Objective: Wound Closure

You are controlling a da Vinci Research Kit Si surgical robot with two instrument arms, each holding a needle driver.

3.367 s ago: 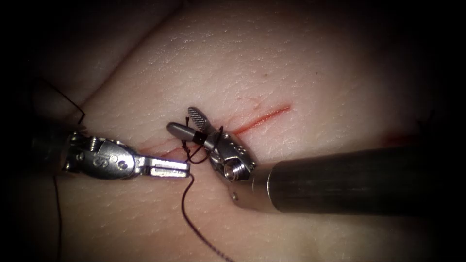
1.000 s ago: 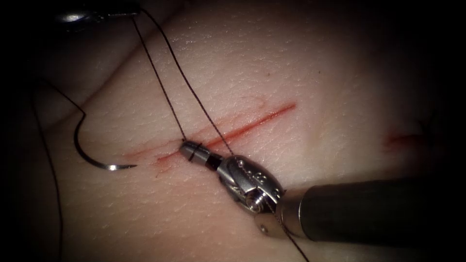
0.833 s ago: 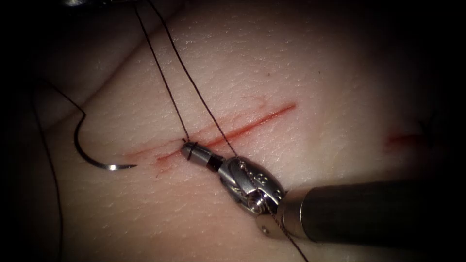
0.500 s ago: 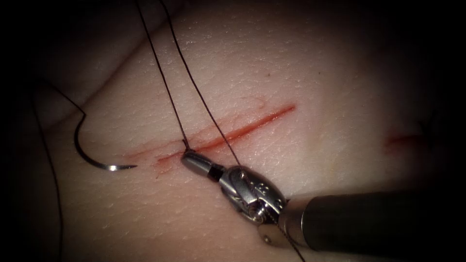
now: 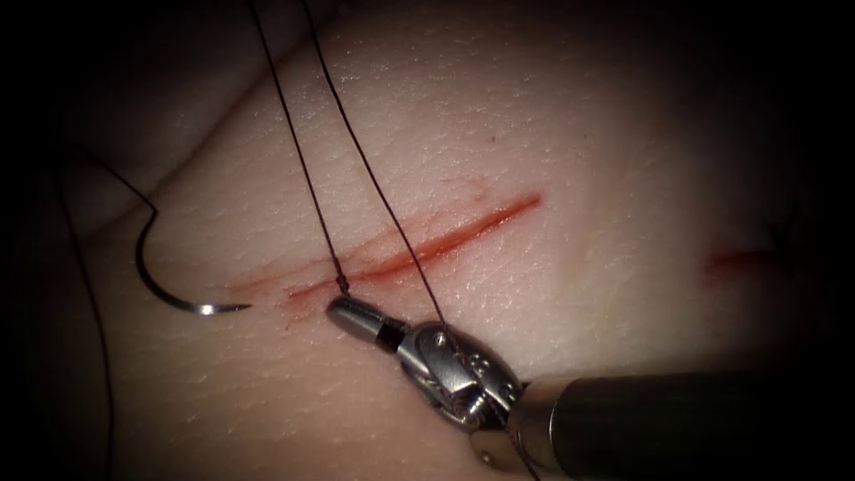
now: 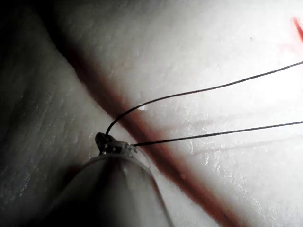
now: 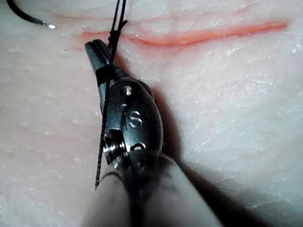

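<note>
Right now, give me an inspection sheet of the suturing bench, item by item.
Surface: tissue, cut open, red fluid along it.
Job's things: needle lying free on the tissue, left of the cut; thread in two strands, knot at the cut.
Clutter: nothing seen.
End effectors: left end effector shut on thread; right end effector shut on the short thread tail, just below the knot.
Cables: nothing seen.
Surroundings: dark.

right tool (image 5: 349, 314) is shiny silver with a black band, round screws and an "S" stamped on the wrist (image 7: 135, 118), dark matte shaft (image 5: 677, 428) behind.
</note>
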